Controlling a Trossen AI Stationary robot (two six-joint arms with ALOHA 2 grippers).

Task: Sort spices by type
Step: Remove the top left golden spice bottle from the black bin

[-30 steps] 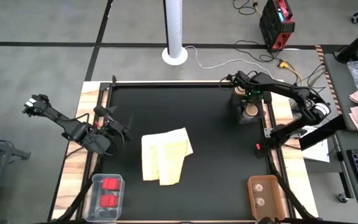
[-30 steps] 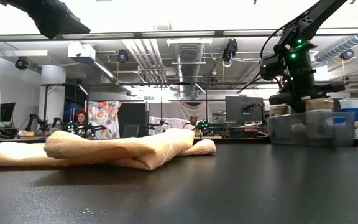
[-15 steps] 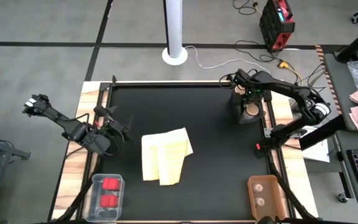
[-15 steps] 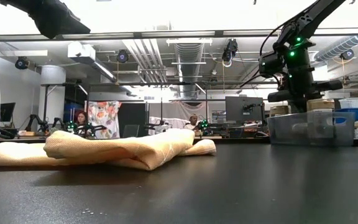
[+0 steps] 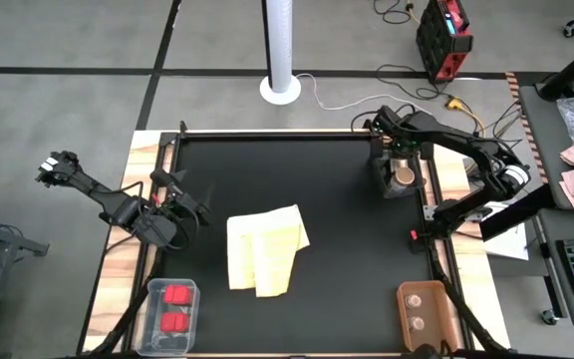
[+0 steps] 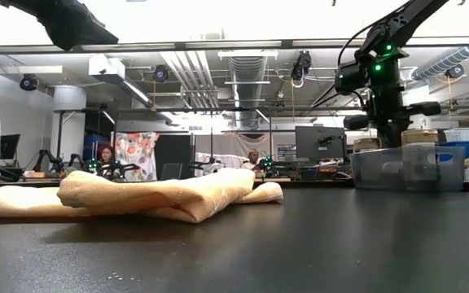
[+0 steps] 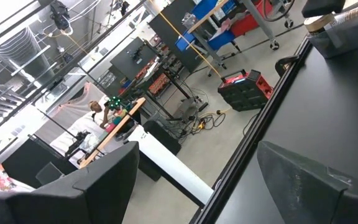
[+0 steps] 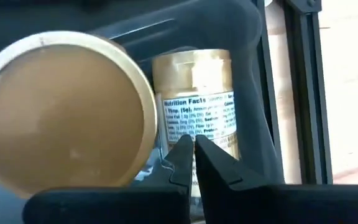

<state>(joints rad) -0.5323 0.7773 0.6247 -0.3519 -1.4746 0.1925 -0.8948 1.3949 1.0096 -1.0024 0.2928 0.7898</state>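
A clear bin stands at the table's far right. In it, one tan-topped spice jar stands upright, and a second jar lies on its side, label up. My right gripper hangs shut just above them. A clear box near the left corner holds two red blocks. A brown tray near the right corner holds two pale round ones. My left gripper waits open at the table's left edge, and its fingers stand wide apart in the left wrist view.
A folded yellow cloth lies in the middle of the black mat and bulks low across the low view. Wooden borders frame the mat's left and right sides. People sit at benches in the room beyond the table.
My right gripper has risen a little over the clear bin and drifted slightly toward the table's far edge. The jars and the cloth have stayed where they were.
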